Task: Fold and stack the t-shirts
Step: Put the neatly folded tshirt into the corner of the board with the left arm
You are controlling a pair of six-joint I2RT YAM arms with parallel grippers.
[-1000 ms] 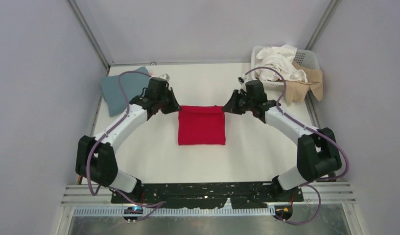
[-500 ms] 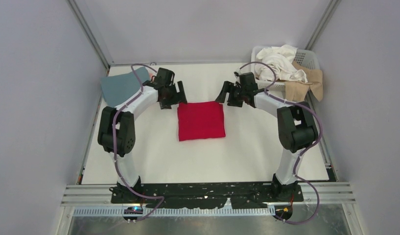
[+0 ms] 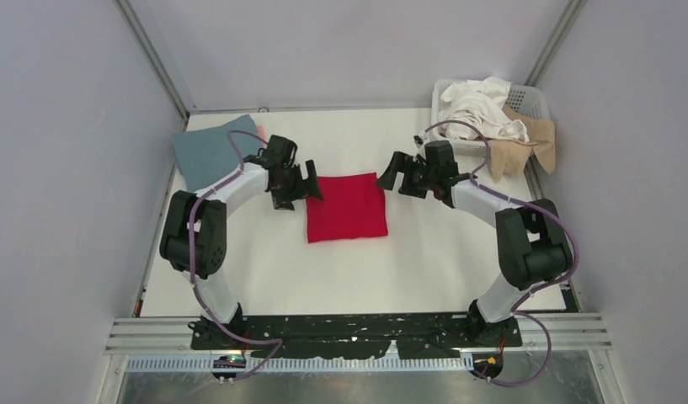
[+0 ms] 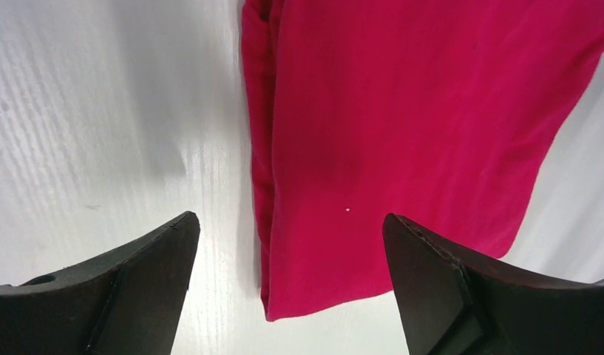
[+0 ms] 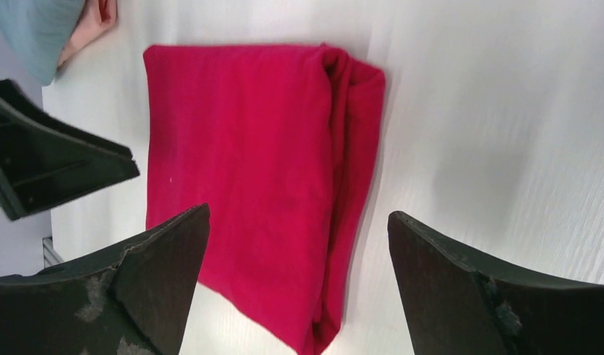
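A bright red t-shirt (image 3: 346, 206) lies folded into a flat square in the middle of the white table. My left gripper (image 3: 311, 183) hovers open at its far left corner, and the left wrist view shows the shirt's corner (image 4: 402, 126) lying loose below the left gripper (image 4: 289, 222). My right gripper (image 3: 389, 175) stands open at the far right corner, over the thick folded edge (image 5: 262, 170), with nothing between the fingers of the right gripper (image 5: 299, 214). A folded teal-blue t-shirt (image 3: 207, 151) lies at the back left, with a bit of pink cloth (image 5: 95, 22) beside it.
A white slotted basket (image 3: 532, 97) stands at the back right, holding a crumpled white shirt (image 3: 479, 108), with a tan shirt (image 3: 525, 145) hanging over its front. The left gripper's fingers (image 5: 55, 166) show in the right wrist view. Walls close in on both sides.
Both grippers were shut on the red shirt's far corners; they have opened wide and let go. The shirt now lies slightly farther back, and both arms have bent in closer.
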